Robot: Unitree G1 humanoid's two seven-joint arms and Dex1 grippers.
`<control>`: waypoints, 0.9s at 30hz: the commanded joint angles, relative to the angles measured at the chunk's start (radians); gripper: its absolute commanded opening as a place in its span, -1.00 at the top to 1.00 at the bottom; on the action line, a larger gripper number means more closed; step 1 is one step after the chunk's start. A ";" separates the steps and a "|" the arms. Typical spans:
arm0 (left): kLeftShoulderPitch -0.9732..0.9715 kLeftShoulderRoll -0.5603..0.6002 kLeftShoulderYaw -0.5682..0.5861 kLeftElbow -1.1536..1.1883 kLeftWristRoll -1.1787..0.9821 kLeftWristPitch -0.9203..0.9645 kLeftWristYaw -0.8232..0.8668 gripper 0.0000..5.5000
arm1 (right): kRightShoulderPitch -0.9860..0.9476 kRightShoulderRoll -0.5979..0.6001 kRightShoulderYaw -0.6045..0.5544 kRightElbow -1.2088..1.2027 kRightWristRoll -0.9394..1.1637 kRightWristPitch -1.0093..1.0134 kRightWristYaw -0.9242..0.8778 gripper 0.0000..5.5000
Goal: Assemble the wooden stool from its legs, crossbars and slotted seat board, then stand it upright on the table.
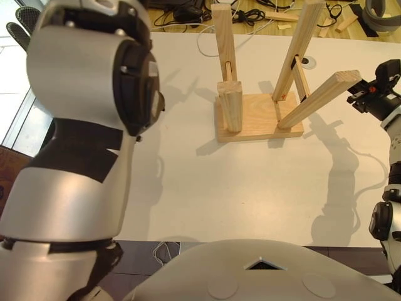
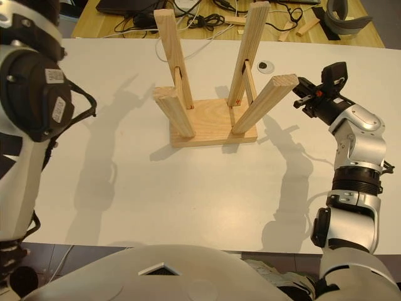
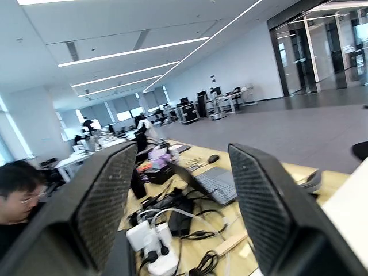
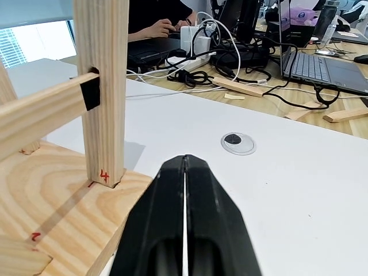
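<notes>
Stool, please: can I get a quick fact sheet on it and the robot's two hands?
stool: upside down on table
seat board: lying flat, four legs pointing up
crossbars: two seen, each joining a pair of legs
right hand: shut, empty, by near right leg tip
left hand: open, empty, raised, facing the room

Just beyond the right gripper point(image 4: 185, 158), jaws pressed together, the upright leg point(image 4: 102, 86) loses its upper end to the picture's edge. The picture's edge cuts off the nearest corner of the seat board point(image 4: 57, 213), and the crossbar point(image 4: 40, 115) is cropped too.
</notes>
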 commanded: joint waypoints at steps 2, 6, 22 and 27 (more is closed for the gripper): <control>0.442 0.144 -0.046 -0.204 0.052 0.165 -0.005 -0.06 | 0.064 -0.016 0.007 -0.020 -0.032 0.003 -0.036 0.99; 0.777 0.148 -0.145 -0.589 0.044 0.414 -0.121 0.15 | 0.164 -0.015 0.051 -0.066 -0.072 0.034 -0.045 1.00; 1.250 0.160 -0.397 -1.242 -0.016 0.799 -0.271 1.00 | 0.206 -0.011 0.228 0.032 -0.202 -0.127 0.024 1.00; 1.265 0.114 -0.405 -1.242 -0.032 0.804 -0.216 1.00 | 0.193 -0.015 0.236 0.016 -0.188 -0.120 0.074 1.00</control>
